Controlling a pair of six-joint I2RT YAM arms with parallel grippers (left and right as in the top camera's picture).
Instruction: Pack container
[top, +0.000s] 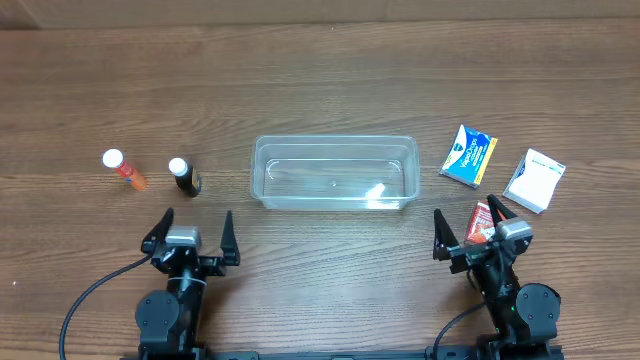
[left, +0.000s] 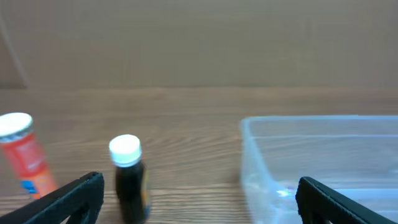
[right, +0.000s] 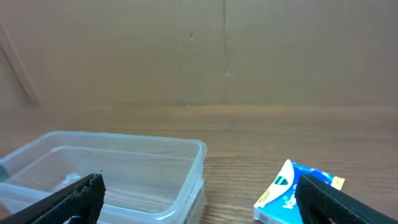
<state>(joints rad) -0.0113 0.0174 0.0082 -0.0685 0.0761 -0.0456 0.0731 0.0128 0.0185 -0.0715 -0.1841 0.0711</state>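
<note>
The clear plastic container (top: 334, 173) stands empty at the table's middle; it also shows in the left wrist view (left: 323, 162) and the right wrist view (right: 112, 174). A dark bottle with a white cap (top: 184, 176) (left: 129, 177) and an orange bottle with a white cap (top: 124, 169) (left: 23, 155) stand left of it. A blue-and-white box (top: 469, 156) (right: 287, 193), a white box (top: 535, 180) and a red box (top: 482, 222) lie to the right. My left gripper (top: 193, 235) (left: 199, 202) is open and empty in front of the dark bottle. My right gripper (top: 470, 230) (right: 199, 199) is open and empty, over the red box.
The wooden table (top: 320, 80) stretches behind the objects. A brown wall (right: 199, 50) stands beyond the far edge. Black cables run from both arm bases at the near edge.
</note>
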